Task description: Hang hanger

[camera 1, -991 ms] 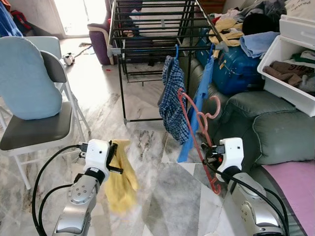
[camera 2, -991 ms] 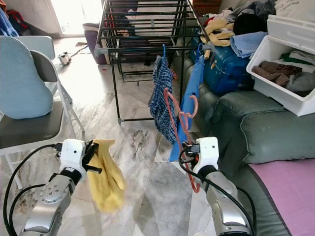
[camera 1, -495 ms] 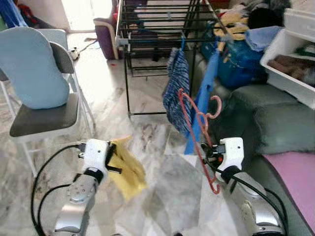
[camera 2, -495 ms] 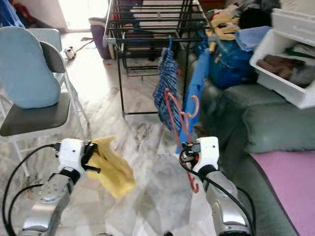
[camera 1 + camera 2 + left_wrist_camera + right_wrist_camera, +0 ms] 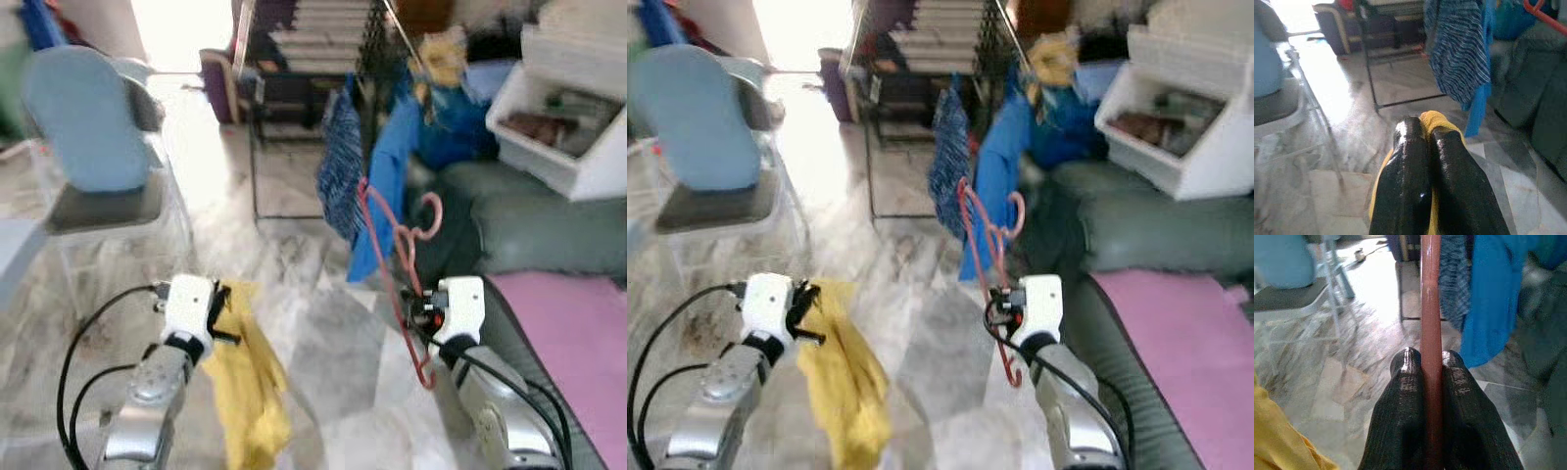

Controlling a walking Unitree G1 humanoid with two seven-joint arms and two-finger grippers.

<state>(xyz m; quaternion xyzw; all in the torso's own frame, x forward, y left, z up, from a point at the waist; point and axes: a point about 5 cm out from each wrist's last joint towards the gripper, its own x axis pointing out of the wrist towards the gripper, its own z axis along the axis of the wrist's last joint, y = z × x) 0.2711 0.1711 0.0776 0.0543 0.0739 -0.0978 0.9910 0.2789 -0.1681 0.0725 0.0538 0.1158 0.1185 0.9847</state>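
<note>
My right gripper (image 5: 421,315) is shut on the bar of a red-pink plastic hanger (image 5: 395,257), which stands upright with its hook (image 5: 428,217) at the top; the bar (image 5: 1430,333) runs between my two black fingers (image 5: 1404,396). A yellow cloth (image 5: 247,377) hangs from my left gripper (image 5: 220,316), which is shut on it; its edge shows behind the pressed fingertips (image 5: 1409,142). Ahead stands the black drying rack (image 5: 313,59), with a blue checked garment (image 5: 342,162) and a plain blue garment (image 5: 385,186) hanging from its near rail.
A folding chair with a light blue cushion (image 5: 83,127) stands at the left. A grey-green sofa (image 5: 509,215) at the right carries a white bin of clothes (image 5: 558,127) and a pink mat (image 5: 568,343). Marble floor (image 5: 294,304) lies between me and the rack.
The camera has shifted and blurred, and the rack and sofa look farther away. The yellow cloth has swung down and now hangs straight. Both grippers keep their holds.
</note>
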